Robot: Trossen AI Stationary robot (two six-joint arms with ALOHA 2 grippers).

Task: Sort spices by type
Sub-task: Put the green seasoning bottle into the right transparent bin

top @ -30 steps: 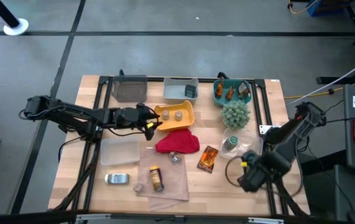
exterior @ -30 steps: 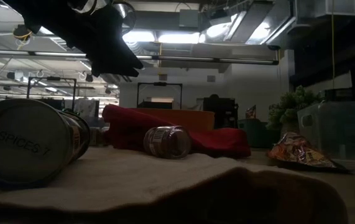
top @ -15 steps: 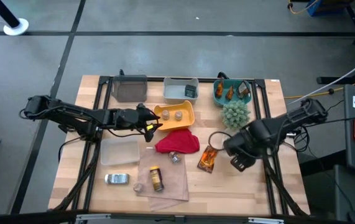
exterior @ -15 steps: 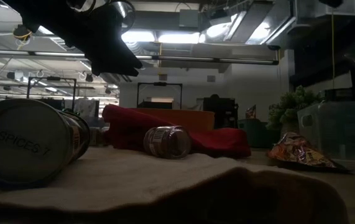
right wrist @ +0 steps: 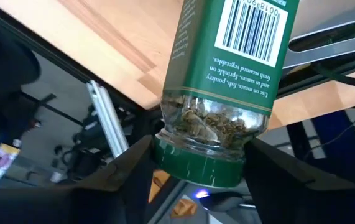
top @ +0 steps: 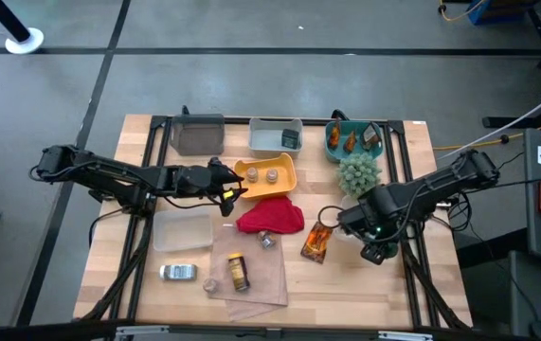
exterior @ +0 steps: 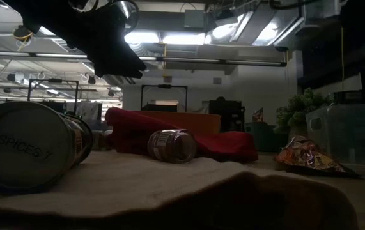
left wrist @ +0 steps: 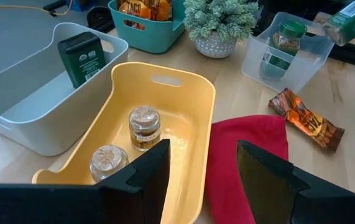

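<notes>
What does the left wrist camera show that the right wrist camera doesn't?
Only the left wrist view: the yellow bin with two tan-topped pots, a dark tin in the grey bin, the red cloth, a foil sachet, the plant.

Only the right wrist view: the dried herbs in the green-lidded jar the right gripper holds.

Both: that held jar and the wooden table.

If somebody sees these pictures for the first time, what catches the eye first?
The red cloth in the middle of the table, with a small jar lying at its edge. Next, the right gripper holds a green-lidded herb jar above the table's right side. The left gripper hovers at the yellow tray with two small pots.
</notes>
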